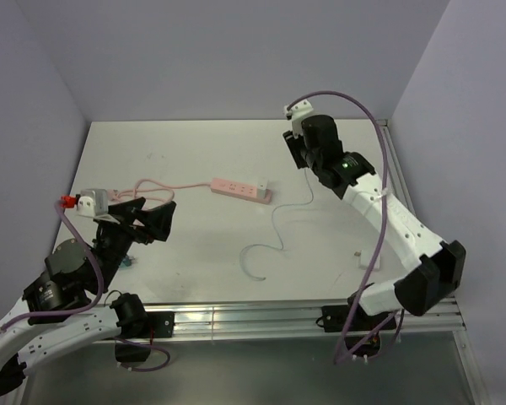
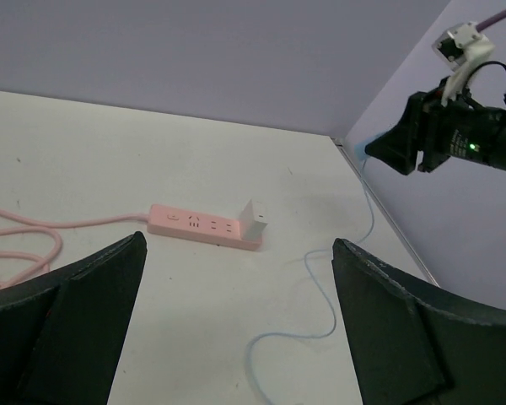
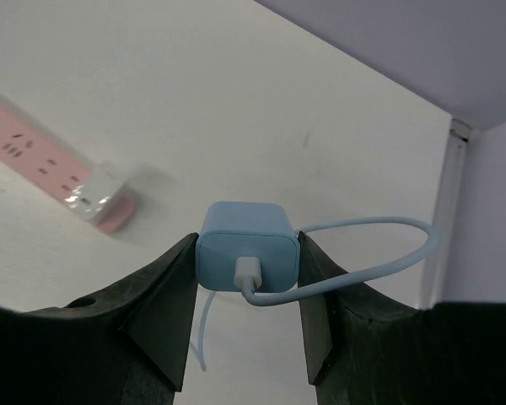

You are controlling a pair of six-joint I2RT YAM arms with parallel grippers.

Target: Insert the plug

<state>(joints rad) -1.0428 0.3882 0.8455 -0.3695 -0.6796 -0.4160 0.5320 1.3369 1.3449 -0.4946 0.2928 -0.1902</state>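
Note:
My right gripper (image 3: 247,246) is shut on the small light-blue plug (image 3: 249,229), one finger on each side of it. It holds the plug in the air above the table's far right (image 1: 302,157). The plug's thin pale cable (image 3: 379,253) loops off to the right and trails down onto the table (image 1: 277,229), where it also shows in the left wrist view (image 2: 325,291). The pink power strip (image 1: 236,188) lies mid-table, to the left of and below the plug, with a white block (image 2: 255,221) plugged in at its right end. My left gripper (image 1: 156,221) is open and empty at the near left.
The strip's pink cord (image 1: 148,187) loops toward my left arm. A small bluish item (image 1: 128,261) lies by the left arm, and a tiny white piece (image 1: 358,253) at the near right. Walls close the back and sides. A metal rail (image 1: 236,319) runs along the front edge.

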